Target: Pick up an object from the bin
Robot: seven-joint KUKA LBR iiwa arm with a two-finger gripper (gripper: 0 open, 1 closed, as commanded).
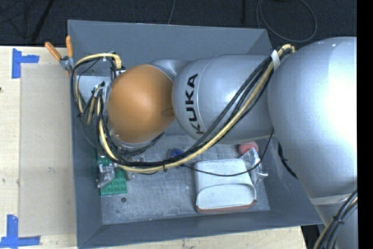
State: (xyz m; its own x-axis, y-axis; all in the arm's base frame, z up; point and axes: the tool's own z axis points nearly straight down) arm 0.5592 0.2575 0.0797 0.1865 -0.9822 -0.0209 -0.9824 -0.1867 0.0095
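My gripper's grey body (88, 89) juts out to the left of the orange wrist cover, near the bin's left wall toward the back. A small green board with a shiny metal piece on it (112, 182) lies nearest, below the gripper by the left wall. A small blue thing (175, 153) peeks out under the cables in the middle.
A white oblong dish with a brown rim (226, 190) lies at the front right. Behind it are a red thing (247, 147) and a piece of clear crinkled wrap (255, 164). The arm and its cables cover the back and middle of the bin.
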